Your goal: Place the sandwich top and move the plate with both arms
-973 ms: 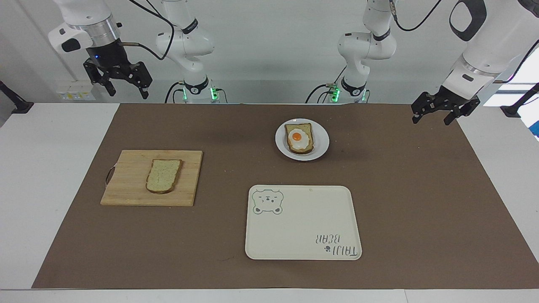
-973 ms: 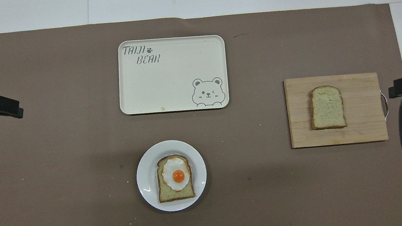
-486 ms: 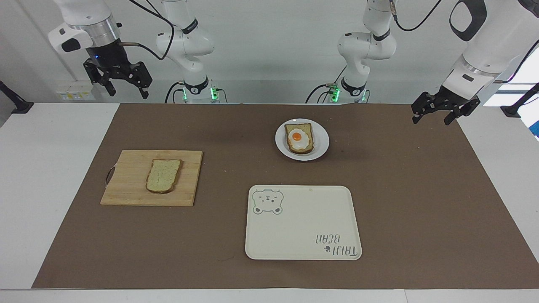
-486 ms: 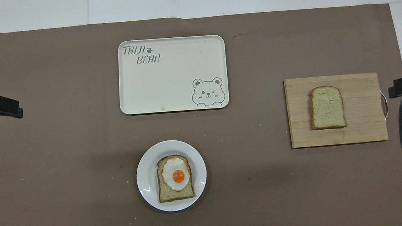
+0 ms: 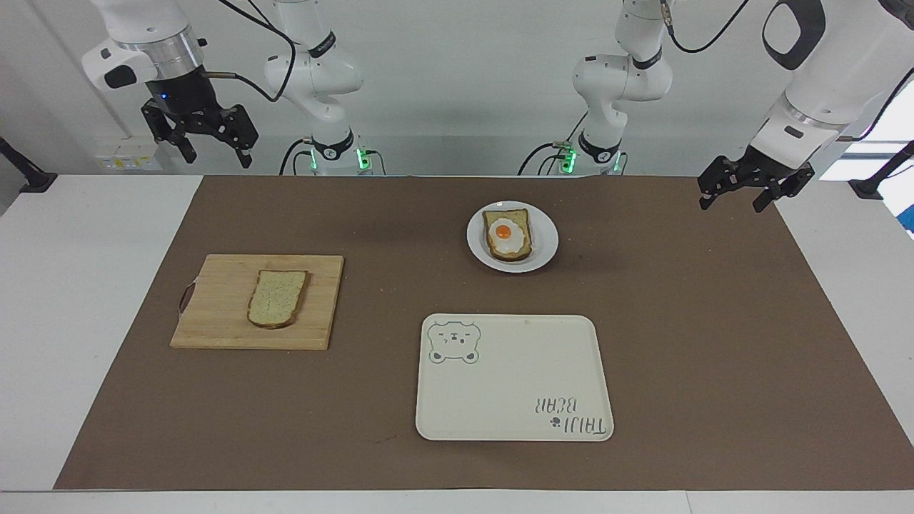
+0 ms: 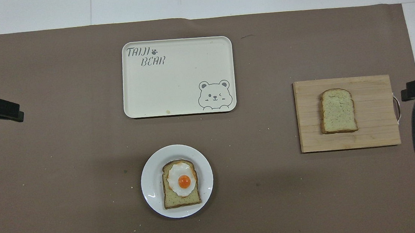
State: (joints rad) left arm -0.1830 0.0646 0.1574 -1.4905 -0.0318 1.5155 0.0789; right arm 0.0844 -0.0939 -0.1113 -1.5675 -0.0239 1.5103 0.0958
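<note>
Wooden cutting board (image 5: pixel 257 301) carries the sandwich top (image 5: pixel 278 298), which we see well below the right gripper (image 5: pixel 212 148), whose jaws stand apart, empty. Our left gripper (image 5: pixel 738 195), jaws likewise apart, waits far to one side of the plate (image 5: pixel 546 239). We judge a shallow pinch could tear or drop the soft slice.

Left gripper (image 5: pixel 738 194) raised, right gripper (image 5: pixel 216 151) raised, jaws apart
</note>
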